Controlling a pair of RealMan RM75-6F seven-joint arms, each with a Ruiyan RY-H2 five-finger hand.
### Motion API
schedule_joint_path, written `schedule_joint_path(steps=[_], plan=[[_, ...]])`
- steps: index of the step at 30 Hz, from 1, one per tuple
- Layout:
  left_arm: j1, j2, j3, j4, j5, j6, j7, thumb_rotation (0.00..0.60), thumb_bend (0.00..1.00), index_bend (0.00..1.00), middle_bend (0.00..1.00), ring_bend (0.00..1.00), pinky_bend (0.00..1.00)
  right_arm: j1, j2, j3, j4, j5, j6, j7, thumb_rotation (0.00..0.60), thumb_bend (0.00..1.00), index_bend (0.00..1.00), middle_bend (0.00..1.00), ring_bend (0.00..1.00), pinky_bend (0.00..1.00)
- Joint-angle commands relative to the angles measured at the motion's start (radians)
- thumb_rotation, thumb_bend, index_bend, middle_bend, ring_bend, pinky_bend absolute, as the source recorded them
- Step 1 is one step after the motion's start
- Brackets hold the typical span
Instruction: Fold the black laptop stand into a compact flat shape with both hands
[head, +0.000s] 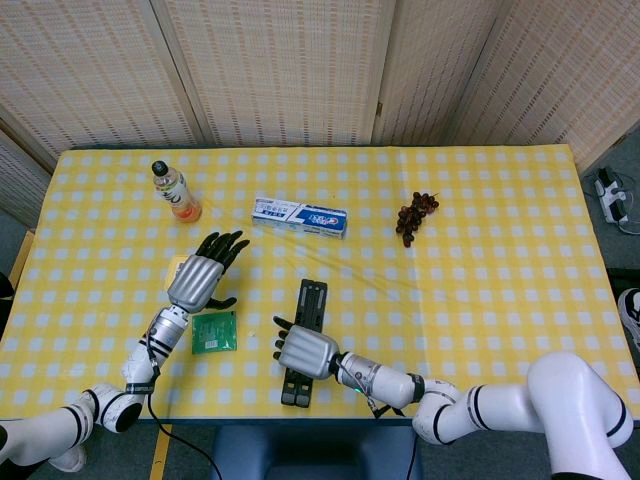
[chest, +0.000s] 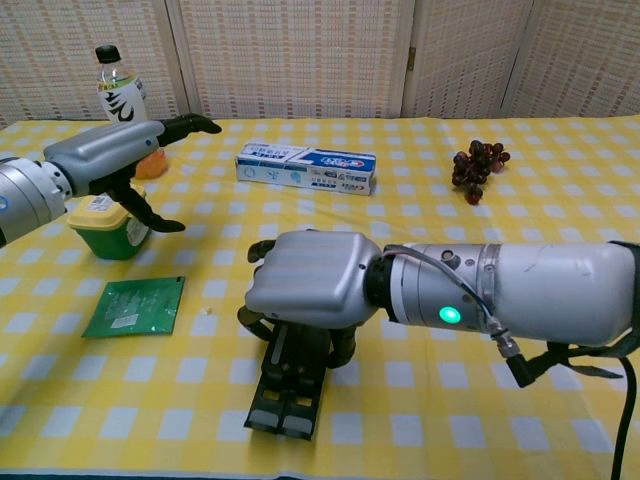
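I have my right hand (chest: 305, 280) clamped over the black metal laptop stand (head: 304, 335) near the table's front edge, fingers curled around both rails so they sit pressed together, side by side and flat. My left hand (head: 203, 274) hovers open, fingers spread, above the yellow-lidded green tub (chest: 107, 229), clear of the fold.

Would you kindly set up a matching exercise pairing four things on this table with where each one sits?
Things:
1. stand
2. grapes
3. bottle
4. green card

Places:
A. far left of the table
B. under the right robot hand
C. just below the left robot hand
D. right of the toothpaste box

Pairs: 1-B, 2-D, 3-A, 4-C
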Motion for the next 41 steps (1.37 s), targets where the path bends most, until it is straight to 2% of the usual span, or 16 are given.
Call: schedule_joint_path(steps=[1,2,6,8,12,14,20,24,32,41], plan=[[0.001,0.005,-0.003,-0.011,-0.002,0.003,0.007,0.6,0.19,0.0,0.0,0.0,0.0,-0.004,0.008,-0.011,0.007,-0.017,0.016,0.016,0.6,0.22,0.57,0.49,0.31,0.1],[0.003,0.011,-0.005,-0.02,-0.004,0.005,0.011,0.6,0.19,0.0,0.0,0.0,0.0,-0.007,0.012,-0.013,0.006,-0.013,0.016,0.014,0.6,0.22,0.52,0.45,0.29,0.1],[0.026,0.049,-0.016,-0.079,-0.012,0.043,0.03,0.6,0.19,0.0,0.0,0.0,0.0,-0.046,0.03,-0.014,-0.027,0.023,0.07,-0.014,0.6,0.22,0.13,0.15,0.12,0.04],[0.04,0.079,-0.02,-0.113,-0.023,0.055,0.053,0.6,0.19,0.0,0.0,0.0,0.0,-0.08,0.043,-0.012,-0.049,0.029,0.128,-0.002,0.6,0.22,0.02,0.07,0.09,0.04],[0.074,0.168,-0.02,-0.223,-0.075,0.055,0.128,0.6,0.19,0.0,0.0,0.0,0.0,-0.155,0.101,-0.008,-0.105,0.035,0.251,0.025,0.6,0.22,0.0,0.05,0.09,0.04],[0.102,0.204,-0.022,-0.267,-0.089,0.092,0.166,0.6,0.2,0.0,0.0,0.0,0.0,-0.207,0.149,-0.011,-0.148,0.041,0.328,0.028,0.6,0.22,0.0,0.05,0.09,0.04],[0.189,0.282,-0.011,-0.338,-0.12,0.188,0.221,0.6,0.22,0.0,0.0,0.0,0.0,-0.366,0.305,-0.041,-0.254,0.069,0.523,0.048,0.6,0.22,0.0,0.06,0.09,0.04],[0.248,0.316,0.002,-0.356,-0.123,0.256,0.236,0.6,0.23,0.01,0.0,0.0,0.0,-0.465,0.387,-0.07,-0.282,0.079,0.62,0.103,0.6,0.22,0.0,0.07,0.09,0.04],[0.386,0.353,0.06,-0.377,-0.092,0.391,0.201,0.6,0.23,0.02,0.0,0.0,0.0,-0.646,0.496,-0.119,-0.237,0.086,0.752,0.314,0.6,0.22,0.0,0.04,0.08,0.04],[0.507,0.347,0.123,-0.392,-0.015,0.512,0.184,0.6,0.23,0.01,0.0,0.0,0.0,-0.781,0.512,-0.137,-0.154,0.047,0.835,0.517,0.6,0.22,0.0,0.03,0.08,0.04]])
